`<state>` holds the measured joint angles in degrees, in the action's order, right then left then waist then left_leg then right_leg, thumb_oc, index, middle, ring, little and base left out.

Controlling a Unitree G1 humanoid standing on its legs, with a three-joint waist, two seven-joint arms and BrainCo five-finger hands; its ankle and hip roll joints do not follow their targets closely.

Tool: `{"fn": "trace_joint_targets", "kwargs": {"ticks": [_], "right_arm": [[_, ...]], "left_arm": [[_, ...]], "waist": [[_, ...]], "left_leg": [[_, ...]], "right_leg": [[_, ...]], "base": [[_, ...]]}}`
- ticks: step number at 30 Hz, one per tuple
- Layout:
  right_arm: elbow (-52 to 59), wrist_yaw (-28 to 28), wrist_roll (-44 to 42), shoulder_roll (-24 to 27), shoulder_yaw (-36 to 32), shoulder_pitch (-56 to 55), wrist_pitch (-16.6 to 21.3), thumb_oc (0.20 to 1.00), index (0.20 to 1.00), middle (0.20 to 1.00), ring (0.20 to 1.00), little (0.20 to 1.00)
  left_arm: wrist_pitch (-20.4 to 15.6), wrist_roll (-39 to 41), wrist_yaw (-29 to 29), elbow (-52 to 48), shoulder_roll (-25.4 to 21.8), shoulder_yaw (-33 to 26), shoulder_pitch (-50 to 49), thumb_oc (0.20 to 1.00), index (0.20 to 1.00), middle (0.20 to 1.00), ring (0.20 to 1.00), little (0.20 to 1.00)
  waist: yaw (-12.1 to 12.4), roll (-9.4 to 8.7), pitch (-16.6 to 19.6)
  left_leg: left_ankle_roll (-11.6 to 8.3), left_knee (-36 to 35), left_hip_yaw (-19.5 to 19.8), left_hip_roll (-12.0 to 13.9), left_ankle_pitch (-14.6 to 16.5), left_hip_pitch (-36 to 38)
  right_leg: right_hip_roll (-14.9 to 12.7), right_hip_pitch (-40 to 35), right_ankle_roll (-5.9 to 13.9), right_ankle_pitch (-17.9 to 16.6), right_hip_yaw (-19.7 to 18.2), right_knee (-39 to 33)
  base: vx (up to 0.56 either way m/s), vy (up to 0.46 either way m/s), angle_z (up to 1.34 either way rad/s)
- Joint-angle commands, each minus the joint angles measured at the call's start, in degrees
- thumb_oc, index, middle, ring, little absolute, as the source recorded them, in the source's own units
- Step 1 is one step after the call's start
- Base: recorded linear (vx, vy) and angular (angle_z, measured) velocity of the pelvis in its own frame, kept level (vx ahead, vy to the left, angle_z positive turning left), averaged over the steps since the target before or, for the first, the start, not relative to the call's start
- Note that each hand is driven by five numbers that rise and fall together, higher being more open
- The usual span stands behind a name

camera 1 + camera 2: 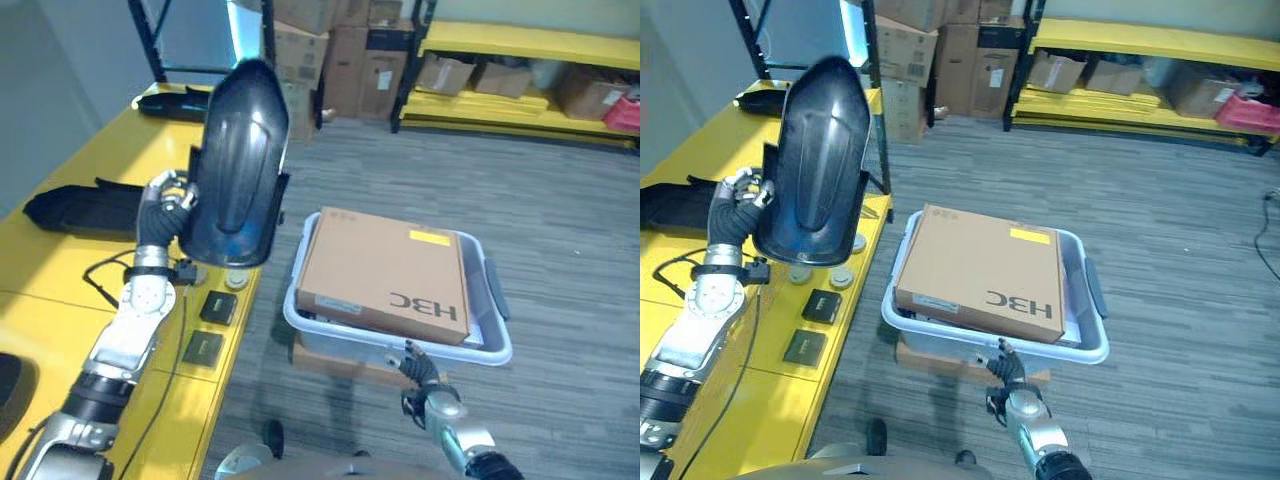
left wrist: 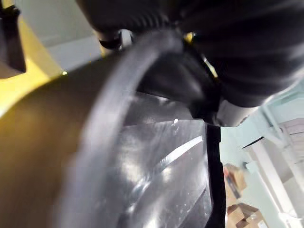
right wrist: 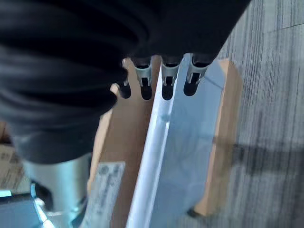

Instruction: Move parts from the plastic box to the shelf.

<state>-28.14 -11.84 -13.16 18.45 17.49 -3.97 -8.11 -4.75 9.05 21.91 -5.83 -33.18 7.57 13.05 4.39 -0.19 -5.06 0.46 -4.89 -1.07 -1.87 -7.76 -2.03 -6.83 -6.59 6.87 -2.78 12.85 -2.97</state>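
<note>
The left hand point(image 1: 168, 196) grips the black fender-like part point(image 1: 235, 160) over the yellow shelf point(image 1: 60, 290), ready for setting down; the right hand point(image 1: 1012, 385) hangs relaxed.

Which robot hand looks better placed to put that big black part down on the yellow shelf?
The left robot hand: it already grips the black part upright above the shelf. The right robot hand hangs by the box, holding nothing.

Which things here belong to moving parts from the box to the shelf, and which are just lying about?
Job: black curved part held upright in the left hand; plastic box; yellow shelf; right hand.
Lying about: cardboard box on the plastic box; small black blocks; stacked cartons.
</note>
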Motion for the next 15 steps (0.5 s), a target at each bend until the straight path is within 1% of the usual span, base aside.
{"fn": "trace_joint_targets", "kwargs": {"ticks": [1,2,3,4,5,6,7,8,10,11,12,13,14,15], "right_arm": [[-4.8,4.0,5.0,1.5,3.5,1.0,-6.6,1.0,1.0,1.0,1.0,1.0],[-8.7,4.0,4.5,1.0,3.6,0.1,-5.5,1.0,1.0,1.0,1.0,1.0],[-17.5,5.7,3.9,0.4,3.7,-0.5,-4.5,1.0,1.0,1.0,1.0,1.0],[-30.8,9.0,2.2,-0.6,3.0,-0.2,0.6,1.0,1.0,1.0,1.0,1.0],[-32.2,9.6,2.2,-0.8,2.9,0.1,0.6,1.0,1.0,1.0,1.0,1.0],[-35.6,10.6,1.5,-1.3,2.7,0.5,1.0,1.0,1.0,1.0,1.0,1.0],[-40.5,11.1,-1.0,-2.3,2.1,0.6,1.3,1.0,1.0,1.0,1.0,1.0],[-41.7,11.1,-1.4,-2.6,1.7,0.8,0.5,1.0,1.0,1.0,1.0,1.0],[-42.0,11.0,-1.3,-2.6,1.5,1.0,0.4,1.0,1.0,1.0,1.0,1.0],[-44.5,11.6,3.6,-2.3,0.7,1.6,0.8,1.0,1.0,1.0,1.0,1.0],[-45.4,10.8,5.3,-2.2,0.9,1.9,1.3,1.0,1.0,1.0,1.0,1.0],[-45.4,10.6,5.1,-2.1,0.9,2.0,1.2,1.0,1.0,1.0,1.0,1.0],[-45.4,9.6,4.6,-2.0,0.4,1.9,0.8,1.0,1.0,1.0,1.0,1.0],[-45.2,9.1,4.7,-2.0,0.2,1.8,0.5,1.0,1.0,1.0,1.0,1.0]], "left_arm": [[-8.1,1.7,-2.3,-2.1,-1.9,-3.2,4.2,0.2,0.2,0.2,0.2,0.2],[-7.8,2.3,-2.9,-3.8,-2.2,-3.6,4.1,0.2,0.2,0.2,0.2,0.2],[-7.2,3.1,-2.5,-5.8,-2.5,-4.1,4.0,0.2,0.2,0.2,0.2,0.2],[-8.0,4.6,-2.7,-7.2,-3.2,-4.8,3.6,0.2,0.2,0.2,0.2,0.2],[-8.2,4.6,-2.4,-7.4,-3.3,-5.0,3.5,0.2,0.2,0.2,0.2,0.2],[-8.4,5.3,-3.0,-8.3,-3.4,-5.8,3.1,0.2,0.2,0.2,0.2,0.2],[-10.0,5.5,-3.6,-9.2,-3.6,-7.6,1.8,0.2,0.2,0.2,0.2,0.2],[-10.3,5.3,-3.5,-10.1,-3.4,-8.4,1.1,0.2,0.2,0.2,0.2,0.2],[-10.2,5.3,-3.6,-10.7,-3.3,-8.8,0.8,0.2,0.2,0.2,0.2,0.2],[-10.3,6.5,-4.2,-12.8,-3.1,-11.6,-1.0,0.2,0.2,0.2,0.2,0.2],[-9.9,6.3,-3.5,-13.6,-3.0,-12.9,-1.6,0.2,0.2,0.2,0.2,0.2],[-9.9,6.4,-3.8,-13.8,-3.1,-13.4,-1.9,0.2,0.2,0.2,0.2,0.2],[-9.7,7.6,-4.6,-14.5,-3.1,-14.6,-2.6,0.2,0.2,0.2,0.2,0.2],[-9.7,7.4,-4.4,-14.7,-2.9,-14.9,-2.9,0.2,0.2,0.2,0.2,0.2]], "waist": [[-0.6,1.48,1.4],[-0.5,1.31,1.2],[0.2,1.05,0.8],[2.3,0.9,0.4],[2.6,0.87,0.4],[3.5,0.84,0.4],[4.9,0.88,0.1],[5.5,0.92,0.1],[5.6,0.96,0.1],[7.3,1.18,0.0],[8.1,1.27,0.0],[8.2,1.28,0.0],[8.3,1.33,-0.2],[8.4,1.35,-0.4]], "left_leg": [[-0.08,-0.1,5.2,0.8,6.9,2.4],[-0.31,-0.1,6.2,0.5,6.7,2.3],[-0.66,-0.1,7.7,0.2,6.3,2.2],[-0.97,-0.1,9.7,0.1,6.0,2.2],[-1.01,-0.1,10.1,0.1,5.7,2.0],[-1.2,-0.1,10.6,0.1,5.6,1.9],[-1.71,-0.1,11.7,0.1,5.1,1.6],[-1.99,-0.1,12.2,0.0,4.8,1.4],[-2.08,-0.1,12.5,0.0,4.8,1.4],[-2.96,-0.1,13.0,0.1,3.9,0.4],[-3.55,-0.1,13.0,0.2,3.4,-0.3],[-3.72,-0.1,12.7,0.4,3.3,-0.5],[-4.36,-0.1,10.4,1.1,2.8,-1.6],[-4.63,-0.1,8.6,1.6,2.8,-1.9]], "right_leg": [[2.3,6.2,1.3,5.6,-7.6,5.7],[2.7,6.1,1.1,5.7,-7.5,5.7],[3.2,5.7,0.91,5.7,-7.0,5.8],[3.9,4.8,0.28,6.1,-6.0,6.0],[4.0,4.8,0.17,6.0,-5.7,5.8],[4.3,4.5,-0.04,6.0,-5.1,5.6],[5.0,3.9,-0.57,5.9,-4.5,5.0],[5.3,3.6,-0.81,5.8,-4.0,4.6],[5.4,3.5,-0.88,5.8,-3.8,4.4],[5.9,3.1,-1.29,5.9,-2.7,3.8],[5.9,2.9,-1.31,5.9,-1.6,3.5],[5.9,2.8,-1.31,6.0,-1.2,3.4],[5.7,2.5,-1.26,6.1,1.3,3.0],[5.5,2.1,-1.2,6.3,2.5,2.9]], "base": [[-0.01,-0.06,1.68],[-0.02,-0.116,1.82],[-0.02,-0.214,1.9],[-0.03,-0.211,1.44],[-0.02,-0.171,1.3],[-0.05,-0.147,1.7],[-0.06,-0.161,1.6],[-0.06,-0.13,1.43],[-0.04,-0.058,0.7],[-0.09,-0.093,0.51],[-0.1,-0.103,0.37],[-0.09,-0.079,0.62],[-0.07,-0.06,1.04],[-0.07,-0.054,1.53]]}}
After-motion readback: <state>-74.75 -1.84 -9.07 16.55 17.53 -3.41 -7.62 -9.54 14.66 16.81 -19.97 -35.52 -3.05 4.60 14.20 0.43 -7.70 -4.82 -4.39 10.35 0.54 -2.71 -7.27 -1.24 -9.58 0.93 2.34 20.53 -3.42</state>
